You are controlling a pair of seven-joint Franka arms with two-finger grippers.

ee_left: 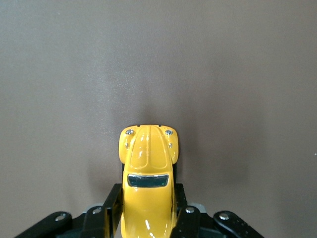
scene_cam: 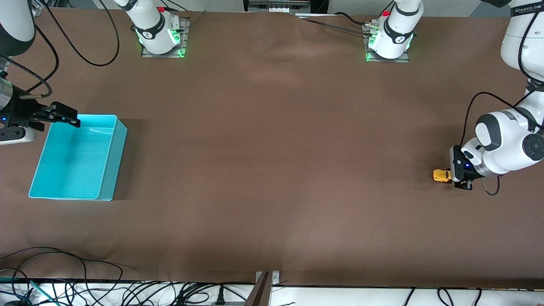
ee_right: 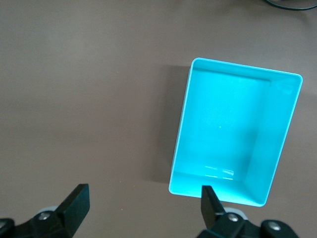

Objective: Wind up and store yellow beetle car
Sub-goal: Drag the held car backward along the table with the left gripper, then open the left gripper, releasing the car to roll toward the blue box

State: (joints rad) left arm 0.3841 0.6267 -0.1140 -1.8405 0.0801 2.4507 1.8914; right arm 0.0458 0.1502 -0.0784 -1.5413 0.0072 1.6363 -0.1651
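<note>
The yellow beetle car (scene_cam: 441, 175) is on the brown table at the left arm's end. My left gripper (scene_cam: 451, 177) is low at the table and shut on the car's rear half. In the left wrist view the car (ee_left: 147, 158) sticks out nose-first between the black fingers (ee_left: 110, 210), which press on both of its sides. My right gripper (scene_cam: 64, 115) is open and empty, over the edge of the turquoise bin (scene_cam: 108, 170) that is farthest from the front camera. In the right wrist view the bin (ee_right: 181, 144) has nothing in it, and the gripper (ee_right: 143, 201) is spread wide.
The bin stands at the right arm's end of the table. Both arm bases (scene_cam: 159, 32) stand along the table edge farthest from the front camera. Cables (scene_cam: 63, 280) run along the table's near edge. The brown tabletop (scene_cam: 272, 148) lies between bin and car.
</note>
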